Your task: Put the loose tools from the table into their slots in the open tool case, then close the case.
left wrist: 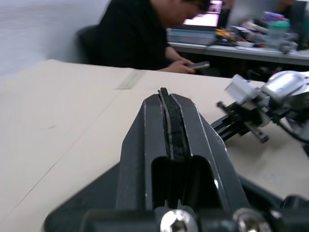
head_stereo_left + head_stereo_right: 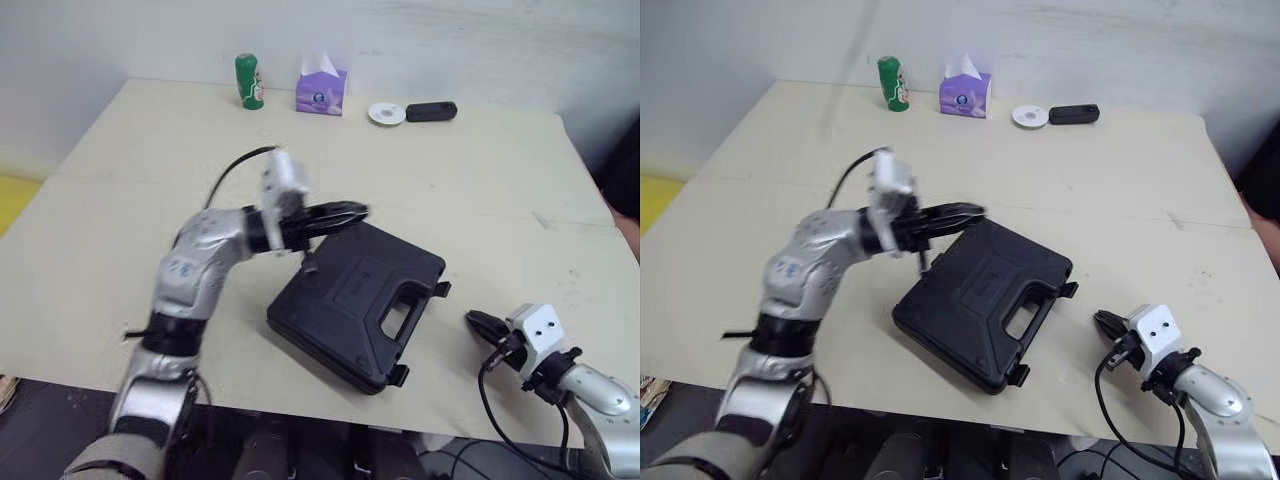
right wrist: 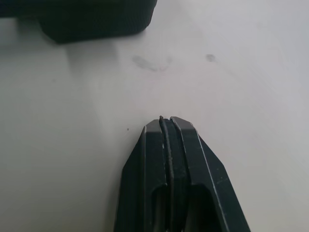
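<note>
The case (image 2: 355, 300) lies lid-down on the table (image 2: 480, 190), a little toward 5 o'clock of the table's middle. Its long axis runs from about 1 o'clock to 7 o'clock. The handle (image 2: 400, 320) edge, with a latch (image 2: 441, 289) at its far end and another (image 2: 398, 376) at its near end, faces 4 o'clock.

The left gripper (image 2: 355, 212) is at 12 o'clock from the case's centre, over the far corner and pointing toward 3 o'clock. Its fingers are pressed together on nothing. The tips hang well above the lid.

The right gripper (image 2: 478, 323) sits low over the table at 4 o'clock from the case, near the handle edge but apart from it. It points toward 10 o'clock at the far latch, with its fingers likewise pressed together and empty.

The lid being down, the job looks close to done, and what may be left is securing the latches; I cannot tell whether they are snapped. That edge faces the right arm, which is the nearer one. The left is not holding the far corner down.

A can (image 2: 249, 81) and a tissue box (image 2: 321, 90) stand well apart at 11 to 12 o'clock.
</note>
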Controlling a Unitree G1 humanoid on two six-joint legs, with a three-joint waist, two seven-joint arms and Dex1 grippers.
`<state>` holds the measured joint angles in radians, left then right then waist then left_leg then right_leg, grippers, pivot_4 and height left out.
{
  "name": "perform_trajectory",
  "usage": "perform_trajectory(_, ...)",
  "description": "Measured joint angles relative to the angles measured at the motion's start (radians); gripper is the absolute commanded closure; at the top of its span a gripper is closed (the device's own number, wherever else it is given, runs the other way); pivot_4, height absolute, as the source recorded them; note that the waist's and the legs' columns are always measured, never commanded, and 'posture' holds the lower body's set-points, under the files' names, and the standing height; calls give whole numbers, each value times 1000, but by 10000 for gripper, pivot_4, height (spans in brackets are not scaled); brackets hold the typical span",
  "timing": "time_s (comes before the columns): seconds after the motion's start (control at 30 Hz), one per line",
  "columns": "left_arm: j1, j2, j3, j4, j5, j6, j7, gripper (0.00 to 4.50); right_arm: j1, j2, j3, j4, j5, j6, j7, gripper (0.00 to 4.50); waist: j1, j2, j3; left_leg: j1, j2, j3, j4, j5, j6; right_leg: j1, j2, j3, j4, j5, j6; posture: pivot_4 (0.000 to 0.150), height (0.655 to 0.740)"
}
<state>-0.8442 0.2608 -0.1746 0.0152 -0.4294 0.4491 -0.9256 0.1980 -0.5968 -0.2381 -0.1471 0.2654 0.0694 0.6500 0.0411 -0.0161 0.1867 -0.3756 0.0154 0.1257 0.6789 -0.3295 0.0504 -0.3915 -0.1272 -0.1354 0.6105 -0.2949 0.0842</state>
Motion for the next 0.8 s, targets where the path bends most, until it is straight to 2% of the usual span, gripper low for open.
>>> perform_trajectory(0.13,-55,-34,-91,55,75,-11,2,44726,-9,19,-1,0,-1,3,-22,45000,-17,2,0,1,0,1,-2,0,0,-1,0,2,0,0,0,1500,7400)
perform_trajectory(0.27,-66,-59,-165,162,153,-16,10,44726,-9,19,-2,-1,-11,11,-33,45000,-23,2,0,2,1,1,-6,3,-2,-2,1,2,0,0,-1,1500,7400)
perform_trajectory(0.37,-76,-115,-205,290,220,-68,39,44726,-18,25,-1,0,-44,2,-65,45000,-17,2,0,2,0,1,-6,4,-2,-2,0,2,1,0,-1,1500,7400)
perform_trajectory(0.5,-95,-162,-239,422,296,-131,75,44726,-29,41,8,-4,-46,13,-76,45000,-17,2,0,1,0,1,-6,3,0,-2,-1,1,0,0,-1,1500,7400)
perform_trajectory(0.67,-138,-216,-237,495,322,-113,93,44726,-73,64,54,-14,-58,44,-98,45000,-18,2,0,2,0,0,-6,3,0,-2,-1,1,0,0,-1,1500,7400)
perform_trajectory(0.8,-155,-215,-261,513,358,-120,79,44726,-88,73,86,-48,-66,85,-105,45000,-18,2,0,2,0,-1,-6,3,0,-2,-2,1,0,0,-1,1500,7400)
